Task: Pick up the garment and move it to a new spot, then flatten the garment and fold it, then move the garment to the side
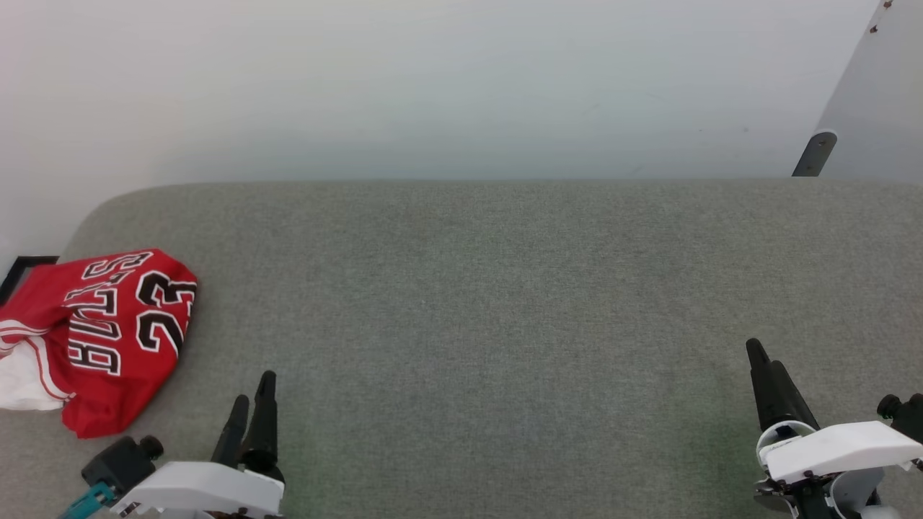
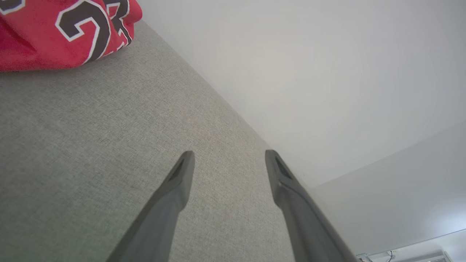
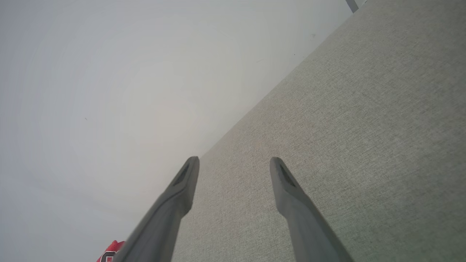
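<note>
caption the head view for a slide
Crumpled jersey at the grey surface's left end; left gripper and right gripper open, empty.

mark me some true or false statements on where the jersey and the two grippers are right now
1. The jersey lies at the left end of the grey surface. True.
2. The left gripper is shut on the jersey. False: it is open and apart from the jersey, holding nothing.
3. The right gripper is open and holds nothing. True.
4. The jersey is spread flat in the middle of the surface. False: it is bunched up at the left, with some white inside showing.
5. The jersey is nearer the left gripper than the right gripper. True.
</note>
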